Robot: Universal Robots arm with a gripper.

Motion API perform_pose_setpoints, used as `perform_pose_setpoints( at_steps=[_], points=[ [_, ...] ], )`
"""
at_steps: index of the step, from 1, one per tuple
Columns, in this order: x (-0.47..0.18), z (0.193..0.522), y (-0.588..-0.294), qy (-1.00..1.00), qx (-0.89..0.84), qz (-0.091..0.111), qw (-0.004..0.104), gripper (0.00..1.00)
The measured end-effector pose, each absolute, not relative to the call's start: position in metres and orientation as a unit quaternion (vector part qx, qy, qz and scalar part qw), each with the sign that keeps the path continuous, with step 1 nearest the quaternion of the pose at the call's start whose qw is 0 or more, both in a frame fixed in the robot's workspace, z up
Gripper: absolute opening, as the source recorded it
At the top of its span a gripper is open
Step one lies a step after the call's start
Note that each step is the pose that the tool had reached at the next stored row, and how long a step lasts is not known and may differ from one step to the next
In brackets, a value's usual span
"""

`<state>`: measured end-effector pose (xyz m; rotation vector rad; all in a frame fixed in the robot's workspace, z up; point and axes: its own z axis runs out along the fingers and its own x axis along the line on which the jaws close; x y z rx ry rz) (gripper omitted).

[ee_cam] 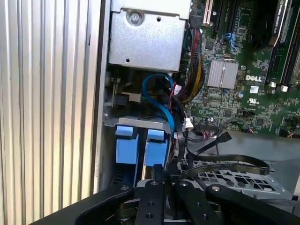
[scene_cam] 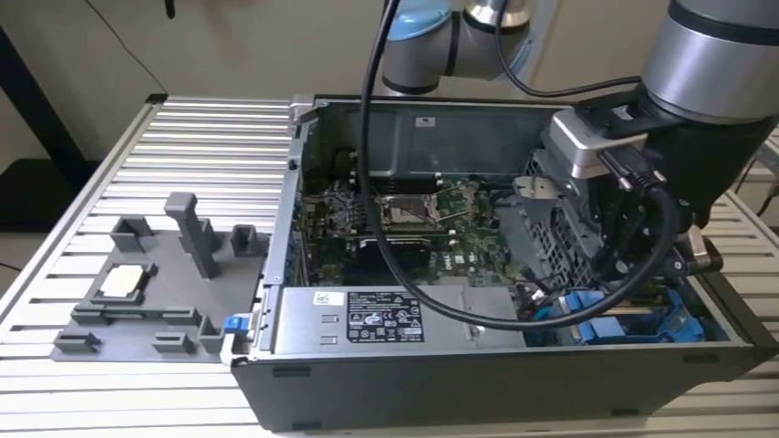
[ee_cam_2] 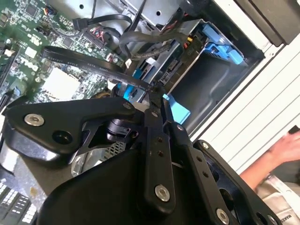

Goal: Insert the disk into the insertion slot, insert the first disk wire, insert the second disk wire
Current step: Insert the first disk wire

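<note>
The pincer (ee_cam_2: 155, 93), closed narrow on a flat black wire (ee_cam_2: 84, 62), hangs by the slot (ee_cam: 112, 123), where the blue-framed disk (ee_cam: 140, 147) looks already seated, though the wiring seems unfinished.

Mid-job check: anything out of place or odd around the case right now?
A person's hand sits just outside the computer case in the second wrist view, close to the work area. A loose black flat cable runs right up to the gripper. Nothing looks spilled or broken.

Slatted alu table (scene_cam: 207, 137) w/ open PC case (scene_cam: 487, 388), grey fixture (scene_cam: 171, 294).
</note>
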<state>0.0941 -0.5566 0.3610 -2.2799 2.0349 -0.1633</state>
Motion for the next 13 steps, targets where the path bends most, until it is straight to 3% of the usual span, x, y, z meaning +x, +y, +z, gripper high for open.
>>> perform_pose_setpoints(
  at_steps=[13],
  points=[
    [0.0974, 0.3526, -0.5566, 0.666, -0.741, -0.088, 0.029, 0.15]
  ],
)
